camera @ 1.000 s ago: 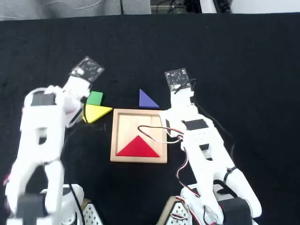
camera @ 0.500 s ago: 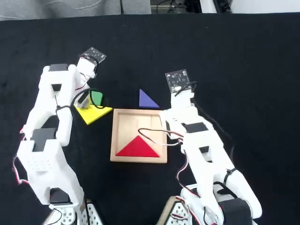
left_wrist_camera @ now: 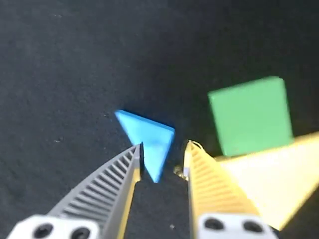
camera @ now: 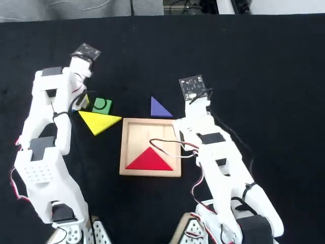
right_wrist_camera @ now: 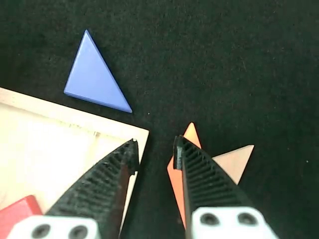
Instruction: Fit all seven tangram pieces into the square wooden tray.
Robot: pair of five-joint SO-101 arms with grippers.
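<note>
The square wooden tray (camera: 127,147) lies mid-table with a red triangle (camera: 149,159) inside it. A green square (camera: 102,105) and a yellow triangle (camera: 99,122) lie left of the tray, and a purple-blue triangle (camera: 160,108) lies just behind it. My left gripper (left_wrist_camera: 162,152) is open beside the green square (left_wrist_camera: 251,114), its fingers astride the tip of a small light-blue triangle (left_wrist_camera: 148,139). My right gripper (right_wrist_camera: 155,144) is open above the tray's far right corner (right_wrist_camera: 75,134). An orange triangle (right_wrist_camera: 178,172) and a pale pink piece (right_wrist_camera: 233,162) lie partly hidden under one finger.
Black cloth covers the table. The right arm (camera: 213,147) stretches over the tray's right edge, with a red and white cable (camera: 165,145) looping across the tray. The left arm (camera: 48,117) stands at the far left. Open cloth spreads behind and to the right.
The left arm has swung back and to the left, off the yellow triangle and green square, which now lie uncovered. The right arm has kept still.
</note>
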